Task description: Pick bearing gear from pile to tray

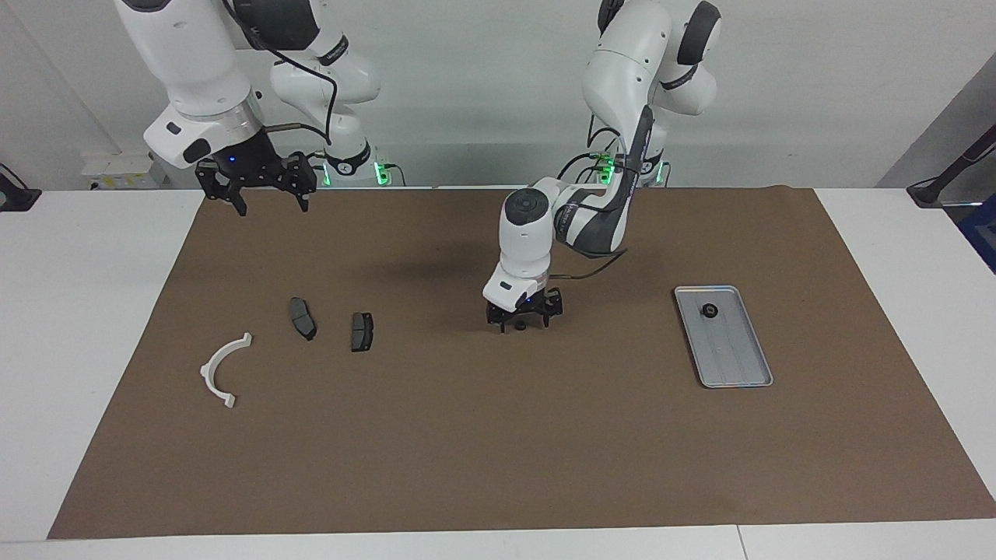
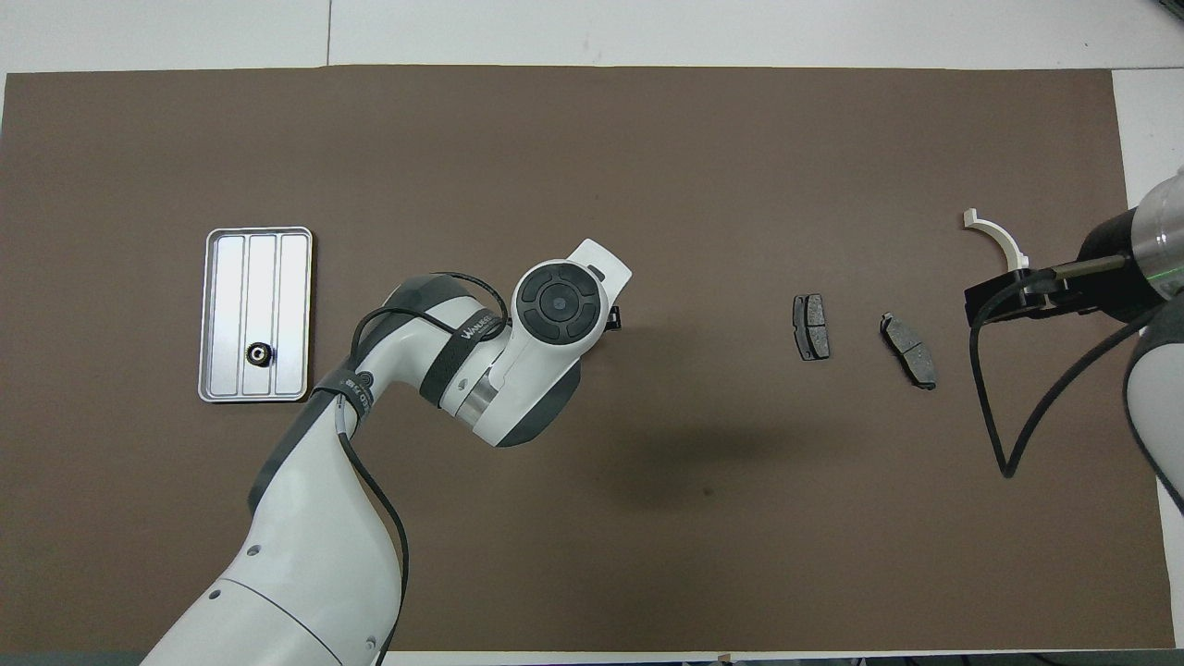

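A white surface [image 1: 895, 257] carries a large matte brown paper-like mat [image 1: 498, 435] that covers most of it.

Toward the left arm's end of the mat lies the flat rectangular silver-grey metal tray [image 1: 735, 365], with rounded corners, a low raised rim and faint lengthwise ridges. Inside it, in the part nearest the robots, sits a small black round bearing gear [image 1: 710, 310] with a pale centre.

At the middle of the mat, the left pincer [image 1: 524, 322] is lowered right down to the mat, its black fingers spread apart. Between the fingertips sits a second tiny black round piece [image 1: 520, 327]; whether the fingers touch it cannot be told. In the overhead view the arm's glossy white wrist hides this spot.

Toward the right arm's end of the mat lies the rest of the pile. Two dark grey brake pads, flat and rough-looking, sit just beside each other: one [image 1: 362, 331] closer to the mat's middle, the other [image 1: 303, 318] tilted. Nearer the mat's edge at that end lies a smooth white arc-shaped plastic piece [image 1: 225, 369], a half ring with small tabs at its tips.

The right pincer [image 1: 254, 183] waits raised over the mat's end nearest its own base, black fingers spread, holding nothing.
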### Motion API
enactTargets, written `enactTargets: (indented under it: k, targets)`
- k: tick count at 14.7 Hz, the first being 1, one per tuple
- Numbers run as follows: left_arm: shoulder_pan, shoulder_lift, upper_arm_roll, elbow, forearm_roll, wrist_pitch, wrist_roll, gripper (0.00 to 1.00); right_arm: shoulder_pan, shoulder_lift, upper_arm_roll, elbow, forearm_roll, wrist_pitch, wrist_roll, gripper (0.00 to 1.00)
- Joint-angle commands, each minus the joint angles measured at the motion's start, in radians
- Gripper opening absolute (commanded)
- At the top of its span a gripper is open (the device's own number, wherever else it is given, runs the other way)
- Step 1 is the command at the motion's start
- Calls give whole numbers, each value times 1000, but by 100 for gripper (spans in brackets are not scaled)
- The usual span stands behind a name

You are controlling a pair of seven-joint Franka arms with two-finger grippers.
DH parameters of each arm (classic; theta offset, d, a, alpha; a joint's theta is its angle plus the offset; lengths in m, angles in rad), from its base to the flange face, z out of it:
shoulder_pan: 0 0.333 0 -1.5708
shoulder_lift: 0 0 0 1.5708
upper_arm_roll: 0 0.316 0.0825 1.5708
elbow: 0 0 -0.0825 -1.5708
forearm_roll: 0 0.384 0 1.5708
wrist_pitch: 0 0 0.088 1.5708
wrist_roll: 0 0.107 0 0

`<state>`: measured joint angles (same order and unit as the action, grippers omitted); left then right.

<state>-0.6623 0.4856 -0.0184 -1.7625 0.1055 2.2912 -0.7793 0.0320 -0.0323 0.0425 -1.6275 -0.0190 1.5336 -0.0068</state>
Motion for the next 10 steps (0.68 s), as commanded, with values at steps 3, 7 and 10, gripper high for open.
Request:
enactTargets:
  k: [3, 7, 10]
  targets:
    - [-16, -25, 12, -35, 19, 11, -11, 87, -17, -18, 14, -25, 17, 34, -16, 100]
    - [-16, -25, 11, -41, 19, 13, -12, 76, -29, -17, 13, -25, 17, 57, -15, 100]
    - [-16, -27, 11, -41, 16, 8, -26, 52, -32, -15, 8, -25, 17, 66, -15, 100]
